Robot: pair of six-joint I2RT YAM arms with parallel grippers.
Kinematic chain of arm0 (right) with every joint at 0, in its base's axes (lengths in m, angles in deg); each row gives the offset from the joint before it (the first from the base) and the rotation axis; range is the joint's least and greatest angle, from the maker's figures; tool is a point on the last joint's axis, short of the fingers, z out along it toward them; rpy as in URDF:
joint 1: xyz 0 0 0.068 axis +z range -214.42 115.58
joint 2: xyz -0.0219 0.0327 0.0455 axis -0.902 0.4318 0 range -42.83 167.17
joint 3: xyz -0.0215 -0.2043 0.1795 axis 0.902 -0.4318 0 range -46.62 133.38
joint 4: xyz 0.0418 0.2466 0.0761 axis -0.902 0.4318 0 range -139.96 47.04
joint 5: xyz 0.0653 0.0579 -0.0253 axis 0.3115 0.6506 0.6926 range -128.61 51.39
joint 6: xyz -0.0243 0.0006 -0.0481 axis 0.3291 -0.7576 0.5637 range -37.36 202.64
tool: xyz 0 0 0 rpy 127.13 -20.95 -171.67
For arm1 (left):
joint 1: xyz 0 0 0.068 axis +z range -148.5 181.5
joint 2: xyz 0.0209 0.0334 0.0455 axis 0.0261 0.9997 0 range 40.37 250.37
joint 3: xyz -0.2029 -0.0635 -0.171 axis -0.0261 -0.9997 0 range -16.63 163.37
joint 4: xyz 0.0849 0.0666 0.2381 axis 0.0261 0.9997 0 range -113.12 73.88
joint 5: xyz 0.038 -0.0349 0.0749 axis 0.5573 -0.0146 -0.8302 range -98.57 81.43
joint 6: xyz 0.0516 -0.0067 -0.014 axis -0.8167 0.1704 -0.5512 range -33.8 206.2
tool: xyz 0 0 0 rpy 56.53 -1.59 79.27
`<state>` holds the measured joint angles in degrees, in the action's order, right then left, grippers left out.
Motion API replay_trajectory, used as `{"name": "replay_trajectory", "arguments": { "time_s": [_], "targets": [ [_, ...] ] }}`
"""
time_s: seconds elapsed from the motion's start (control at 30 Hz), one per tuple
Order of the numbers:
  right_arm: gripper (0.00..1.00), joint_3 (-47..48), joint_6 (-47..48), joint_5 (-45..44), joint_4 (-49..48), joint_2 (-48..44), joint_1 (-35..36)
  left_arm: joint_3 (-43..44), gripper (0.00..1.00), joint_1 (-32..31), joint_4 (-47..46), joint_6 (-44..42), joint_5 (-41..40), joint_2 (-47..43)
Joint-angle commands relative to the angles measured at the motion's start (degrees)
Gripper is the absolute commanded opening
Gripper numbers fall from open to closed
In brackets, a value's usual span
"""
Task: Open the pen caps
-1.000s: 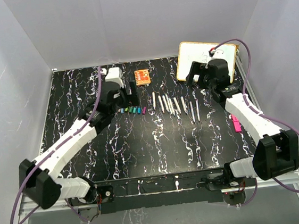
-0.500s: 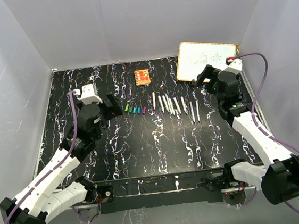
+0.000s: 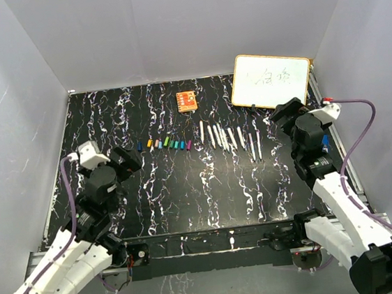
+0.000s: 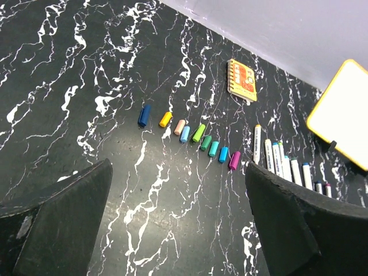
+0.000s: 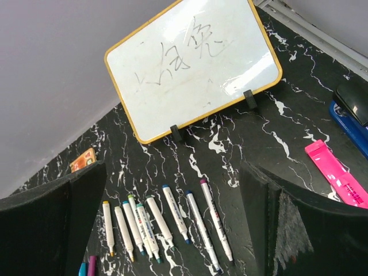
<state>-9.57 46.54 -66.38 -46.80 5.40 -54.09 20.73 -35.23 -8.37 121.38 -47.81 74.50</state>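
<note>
- Your left gripper (image 3: pixel 128 160) (image 4: pixel 178 172) hung released, with its jaws wide apart and nothing between them. It was well to the near-left of the block (image 3: pixel 187 101) (image 4: pixel 241 80), over the table (image 3: pixel 186 190).
- Your right gripper (image 3: pixel 285 111) (image 5: pixel 172 169) was spread just as wide and held nothing. It was far to the right of the block, beside the whiteboard (image 3: pixel 271 79) (image 5: pixel 192 63).
- The caps (image 3: pixel 166 144) (image 4: pixel 198 133) lay on the table in a slanted row, nearer to you than the block and mostly to its left. The dark blue one was at the end farthest from the block. Yellow, pale pink, light blue, green and teal followed, and magenta ended the row almost straight below the block.
- The pens (image 3: pixel 226 137) (image 4: pixel 286 167) (image 5: pixel 158 221) lay side by side, near-right of the block, between the magenta cap and the whiteboard. They were apart from the caps.
- The whiteboard stood tilted, well to the right of the block, with scribbles on it.
- A pink strip (image 5: pixel 336 181) lay farther right of the block than the pens.
</note>
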Motion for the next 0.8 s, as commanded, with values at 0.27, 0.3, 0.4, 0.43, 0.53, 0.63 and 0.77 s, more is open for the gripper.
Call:
{"name": "replay_trajectory", "arguments": {
  "time_s": [0.27,0.3,0.4,0.43,0.53,0.63,0.77],
  "targets": [
    [0.98,0.69,-3.45,-4.17,3.55,-6.44,-0.23,3.97,0.99,0.27,14.25,7.94,-3.06,-1.0],
    [0.98,0.34,-3.55,-4.75,3.88,-6.74,-0.22,4.01,0.99,0.26,15.23,8.54,-3.22,-0.7],
    [0.98,-0.49,-4.44,-6.53,4.71,-7.09,-0.23,2.69,0.99,0.28,14.8,7.28,0.17,-0.47],
    [0.98,-0.82,-4.61,-6.81,4.64,-6.93,-0.22,1.99,0.98,0.3,13.96,6.71,2.47,-0.24],
    [0.98,-1.13,-4.64,-6.86,4.22,-5.56,-0.29,-0.1,0.98,0.27,13.2,7.05,9.79,2.38],
    [0.98,-0.79,-4.75,-6.55,4.12,-4.06,-0.22,-3.27,0.98,0.26,12.61,9.08,15.72,5.88],
    [0.98,-1.1,-4.87,-6.5,3.66,-2.96,-0.25,-8.94,0.98,0.17,9.87,10.93,20.15,3.61]
  ]
}}
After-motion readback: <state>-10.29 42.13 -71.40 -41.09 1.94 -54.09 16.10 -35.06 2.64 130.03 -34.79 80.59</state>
